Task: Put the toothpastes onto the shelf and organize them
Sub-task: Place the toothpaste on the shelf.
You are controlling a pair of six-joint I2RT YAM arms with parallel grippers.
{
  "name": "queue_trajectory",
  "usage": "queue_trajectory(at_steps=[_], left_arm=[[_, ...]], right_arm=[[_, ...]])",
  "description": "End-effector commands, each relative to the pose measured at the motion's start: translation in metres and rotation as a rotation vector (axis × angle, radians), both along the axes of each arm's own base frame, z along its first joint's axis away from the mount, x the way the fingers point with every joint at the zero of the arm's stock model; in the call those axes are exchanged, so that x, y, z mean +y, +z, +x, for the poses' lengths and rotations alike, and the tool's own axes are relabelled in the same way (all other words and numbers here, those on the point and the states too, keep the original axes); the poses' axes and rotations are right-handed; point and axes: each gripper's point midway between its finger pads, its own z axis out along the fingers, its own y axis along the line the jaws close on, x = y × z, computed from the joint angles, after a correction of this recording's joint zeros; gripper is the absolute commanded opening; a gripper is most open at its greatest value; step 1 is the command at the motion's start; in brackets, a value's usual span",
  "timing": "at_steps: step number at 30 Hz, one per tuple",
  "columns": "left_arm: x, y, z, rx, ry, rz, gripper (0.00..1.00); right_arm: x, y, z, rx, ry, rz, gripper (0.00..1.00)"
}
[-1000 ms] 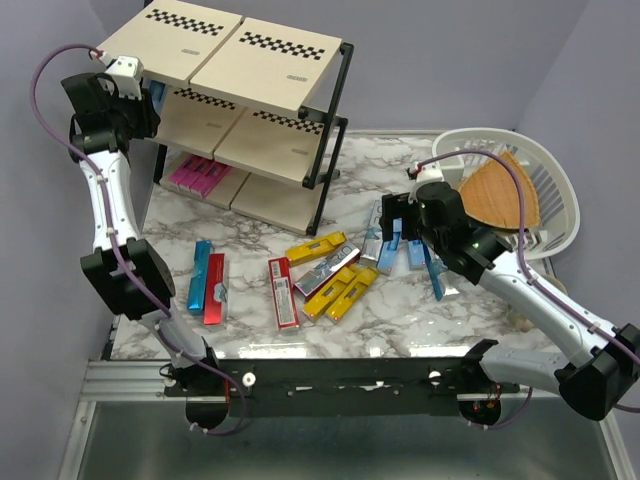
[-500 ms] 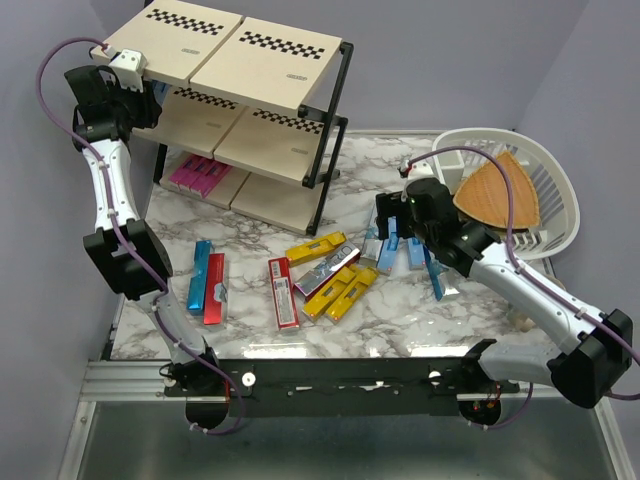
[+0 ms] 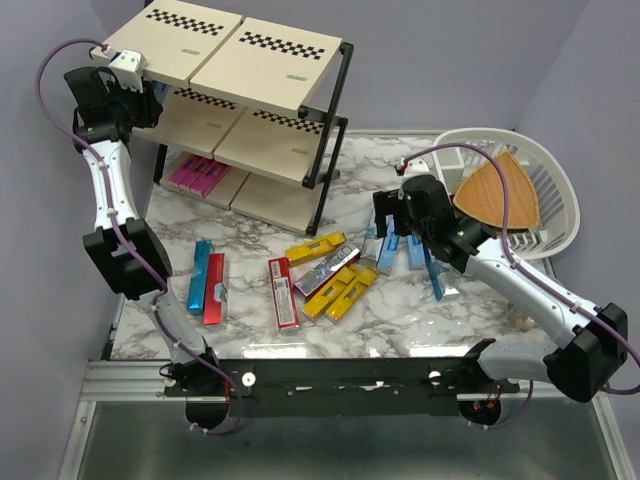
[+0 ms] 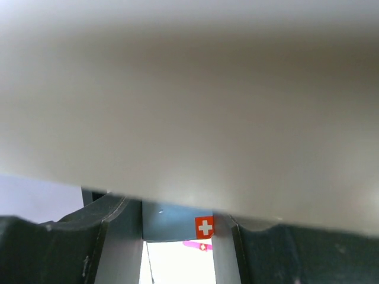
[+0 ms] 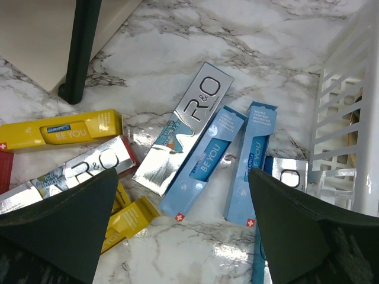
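We look down on a white tabletop [image 3: 400, 312] veined in grey like marble, closed in by plain lavender-grey walls [image 3: 460, 60], with a metal rail [image 3: 130, 378] along its near edge. The shelf [image 3: 272, 78] stands at the far left corner, and a few pink boxes [image 3: 197, 176] lie on its lowest board. A white basket [image 3: 552, 172] sits at the right edge with a wedge-shaped wooden board [image 3: 497, 196] inside it.

Most of the toothpastes lie loose on the marble. A blue box [image 3: 200, 275] and a red box [image 3: 214, 289] lie side by side on the left. Mid-table there is another red box [image 3: 283, 292], a yellow box [image 3: 316, 247], a silver one [image 3: 327, 268] and more yellow boxes [image 3: 341, 293], touching and overlapping one another.

The right pincer [image 3: 392, 222] hangs over the cluster next to the basket with its fingers [image 5: 65, 225] spread wide and nothing between them. Below it lie a silver box lettered R&O [image 5: 185, 127] and two light blue boxes [image 5: 204, 161] side by side.

The left pincer [image 3: 146, 95] is raised to the shelf's left end at the level of the middle board. Its own camera is mostly filled by a blurred beige board – yet a box end with a red-and-white cross [image 4: 204, 226] shows between the fingers, so it seems clamped on a toothpaste.
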Motion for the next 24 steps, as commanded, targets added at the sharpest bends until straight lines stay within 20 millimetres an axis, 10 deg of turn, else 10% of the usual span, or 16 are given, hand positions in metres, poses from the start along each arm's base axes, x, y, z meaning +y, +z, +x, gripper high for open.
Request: queue_trajectory(at_steps=[1,10,24], left_arm=[[-0.001,-0.026,-0.009,0.062,-0.013,-0.008,0.44],[-0.001,-0.016,-0.043,-0.018,-0.015,-0.033,0.43],[0.009,-0.017,-0.031,-0.028,-0.038,-0.048,0.46]], right_arm=[[-0.005,0.007,0.003,-0.012,-0.014,-0.011,0.99],[-0.008,0.006,-0.001,-0.014,-0.013,-0.008,0.99],[-0.008,0.001,-0.008,0.0,-0.006,0.01,0.99]])
